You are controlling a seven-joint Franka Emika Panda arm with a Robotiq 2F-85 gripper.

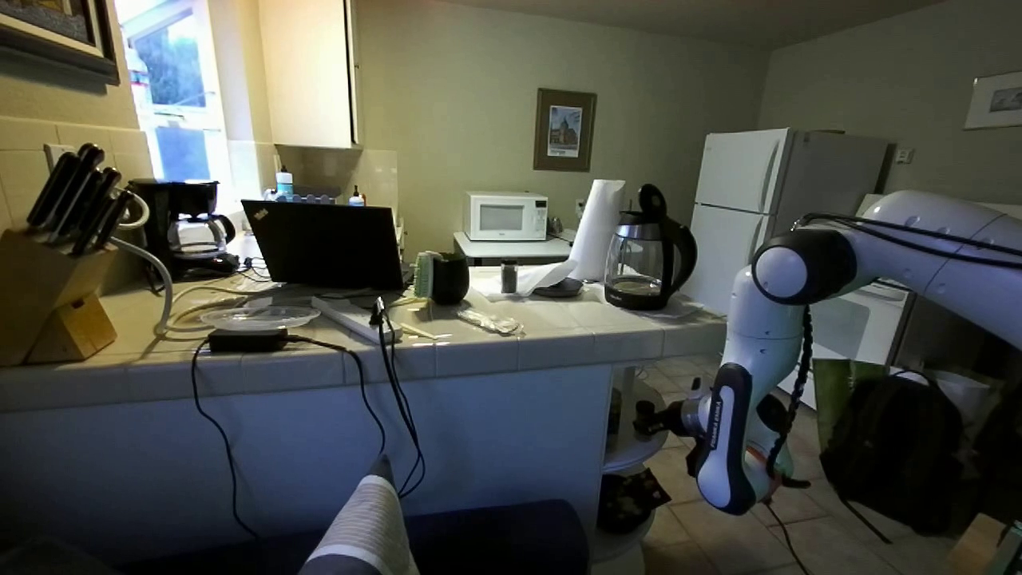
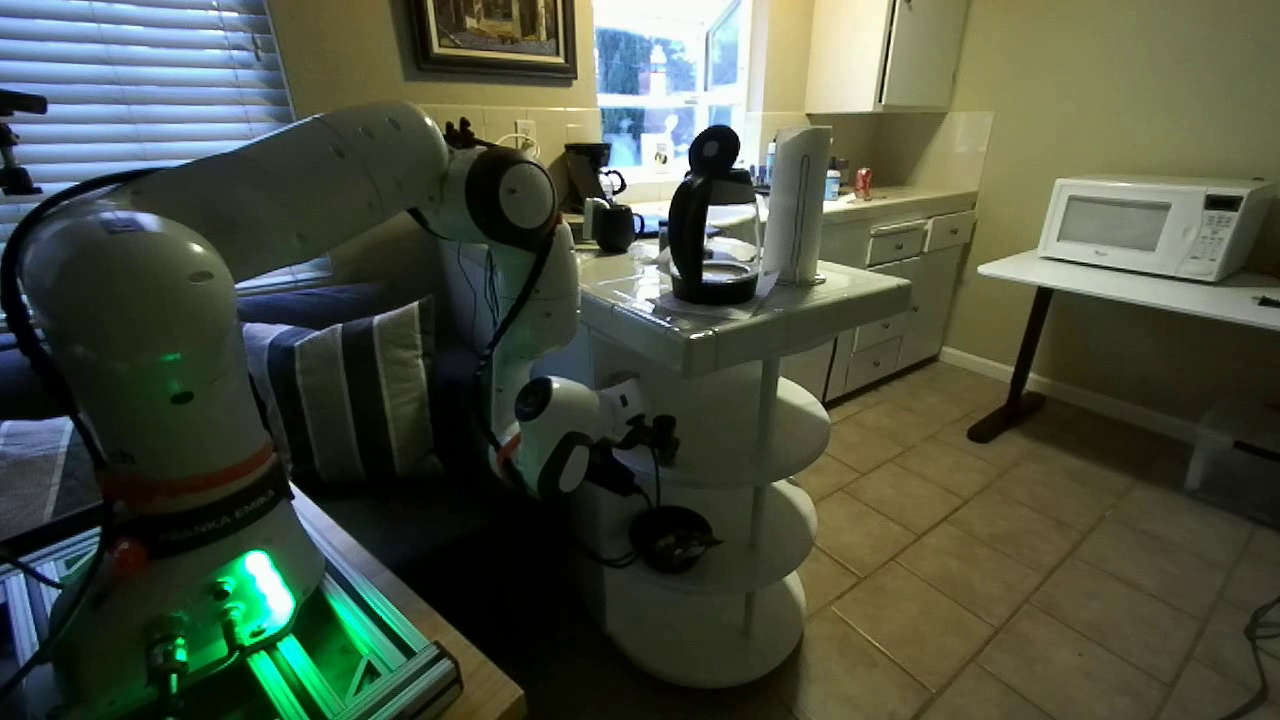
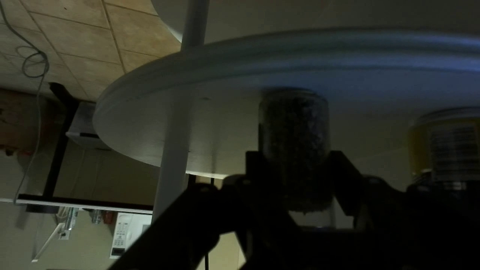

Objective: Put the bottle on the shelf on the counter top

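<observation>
Half-closed, the gripper (image 3: 296, 165) is hugging the bottle (image 3: 294, 144) at wrist-view nine and three o'clock! It's looking like stiff, slick glass, probably wanting firm mid-body pressure.

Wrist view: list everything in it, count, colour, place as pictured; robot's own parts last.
Clear cylindrical bottle: one, dark contents, centre, apparently on a shelf
Round flat shelves: two, white, centre and top
Round labelled container: one, yellow, right edge, partly hidden
Straight slim post: one, white, left of bottle
Tiled floor: one, beige, upper left
Thin looped cord: one, grey, far left
Flat table: one, white with black leg, lower left
Boxy bin: one, pale, beside table leg
Boxy microwave: one, white, bottom left
Small blurred items: count and colours unclear, left
Robot's hand: one, black, bottom, fingers either side of bottle
</observation>
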